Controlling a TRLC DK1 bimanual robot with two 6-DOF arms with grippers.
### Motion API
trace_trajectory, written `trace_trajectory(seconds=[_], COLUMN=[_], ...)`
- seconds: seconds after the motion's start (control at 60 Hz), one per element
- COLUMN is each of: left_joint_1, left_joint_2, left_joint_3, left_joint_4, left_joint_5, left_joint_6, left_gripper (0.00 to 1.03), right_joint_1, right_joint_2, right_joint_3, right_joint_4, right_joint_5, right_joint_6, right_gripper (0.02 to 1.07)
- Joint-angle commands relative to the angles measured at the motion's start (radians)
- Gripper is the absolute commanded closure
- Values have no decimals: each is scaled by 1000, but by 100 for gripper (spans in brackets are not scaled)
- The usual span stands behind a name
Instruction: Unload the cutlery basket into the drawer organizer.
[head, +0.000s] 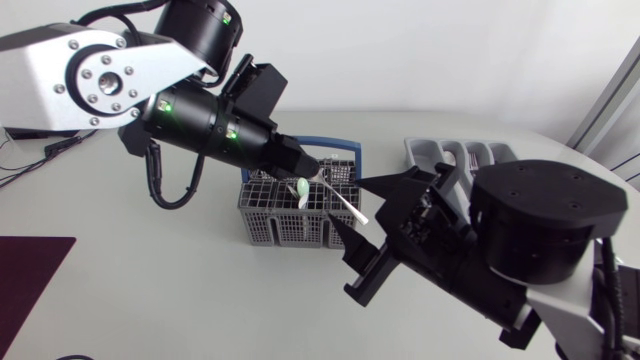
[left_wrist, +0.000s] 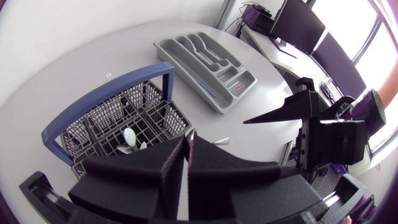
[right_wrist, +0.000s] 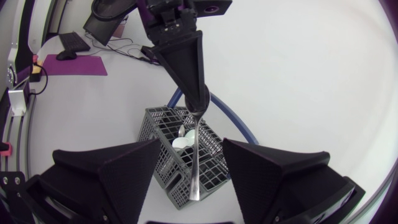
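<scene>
Unloading looked already under way: the grey drawer organizer (head: 455, 153), upper right of the head view, already held some cutlery. At centre, the left gripper (head: 303, 183) pinched a silver utensil (right_wrist: 195, 155) by one end above the cutlery basket (head: 285, 220), where pale spoons (right_wrist: 181, 142) remained. The right gripper (head: 347, 202), fingers spread wide around the utensil without touching it, blocked the way to the organizer

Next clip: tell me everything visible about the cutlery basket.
The cutlery basket is a grey box of grid walls, seemingly plastic, split into compartments, with a blue hoop handle leaning to one long side. It stands upright on the white table. A pale spoon lies inside. The left gripper hangs just above it, jaws shut on a silver utensil; whether that utensil touches the basket is unclear.
</scene>
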Motion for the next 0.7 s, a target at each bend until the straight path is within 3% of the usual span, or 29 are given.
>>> trace_trajectory(seconds=[0.0, 0.683], left_joint_1=[-8, -49], left_joint_2=[18, 18], left_joint_3=[25, 25], left_joint_4=[16, -5], left_joint_5=[24, 27], left_joint_6=[-25, -19], left_gripper=[91, 91], right_joint_1=[7, -20], right_joint_2=[36, 140], right_joint_3=[-19, 47], right_joint_4=[33, 67], right_joint_5=[9, 9], right_joint_6=[-36, -69], right_gripper=[44, 68])
